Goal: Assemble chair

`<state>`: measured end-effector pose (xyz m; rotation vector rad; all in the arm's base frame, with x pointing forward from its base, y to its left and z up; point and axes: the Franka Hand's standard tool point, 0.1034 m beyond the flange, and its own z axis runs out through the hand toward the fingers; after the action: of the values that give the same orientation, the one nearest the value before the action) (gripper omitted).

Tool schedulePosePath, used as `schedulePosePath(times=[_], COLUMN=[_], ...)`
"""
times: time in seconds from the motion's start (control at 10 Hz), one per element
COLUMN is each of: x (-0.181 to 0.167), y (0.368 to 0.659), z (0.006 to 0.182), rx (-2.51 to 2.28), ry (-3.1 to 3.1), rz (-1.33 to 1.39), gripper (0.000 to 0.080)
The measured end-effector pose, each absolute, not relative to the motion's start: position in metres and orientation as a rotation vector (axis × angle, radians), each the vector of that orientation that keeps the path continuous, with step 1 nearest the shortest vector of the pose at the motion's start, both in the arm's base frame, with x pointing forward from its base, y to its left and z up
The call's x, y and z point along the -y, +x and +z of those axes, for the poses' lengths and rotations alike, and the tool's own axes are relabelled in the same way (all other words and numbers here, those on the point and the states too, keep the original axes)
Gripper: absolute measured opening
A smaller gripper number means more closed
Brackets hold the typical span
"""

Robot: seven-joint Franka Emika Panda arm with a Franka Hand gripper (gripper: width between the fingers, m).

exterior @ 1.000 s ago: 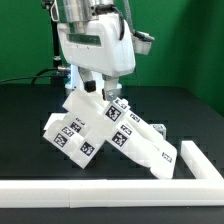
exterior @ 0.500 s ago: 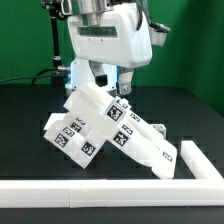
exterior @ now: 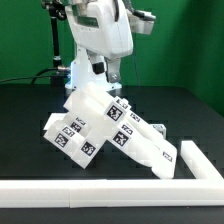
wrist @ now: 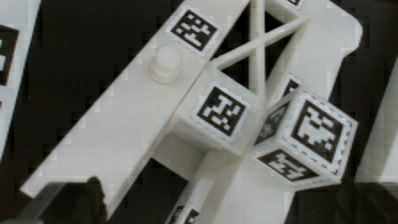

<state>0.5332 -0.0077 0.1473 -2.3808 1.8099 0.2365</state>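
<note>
The white blocky tagged plastic chair (exterior: 108,132) is seen tilted on the black table, at six o'clock below the gripper (exterior: 110,82). The gripper is released. If nudged, the leaning assembly could be toppled against the long white L-shaped border rail (exterior: 150,188).

Chair (exterior: 105,132) lain tilted on table (exterior: 30,110), mid-scene. Rail (exterior: 110,187) set along near edge, bending far at exterior view's right, just beside chair. Gripper (exterior: 108,80) above chair.
</note>
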Motion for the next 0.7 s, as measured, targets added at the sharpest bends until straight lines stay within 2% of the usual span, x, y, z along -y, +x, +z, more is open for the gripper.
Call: schedulePosePath(times=[0.3, 0.4, 0.7], x=[0.009, 0.017, 0.031], y=[0.53, 0.508, 0.502], z=[0.142, 0.124, 0.111], rx=[-1.803, -1.829, -1.82], ry=[-2.388, -2.381, -2.409], rz=[0.237, 0.241, 0.194], gripper=[0.0649, 0.0649, 0.0649])
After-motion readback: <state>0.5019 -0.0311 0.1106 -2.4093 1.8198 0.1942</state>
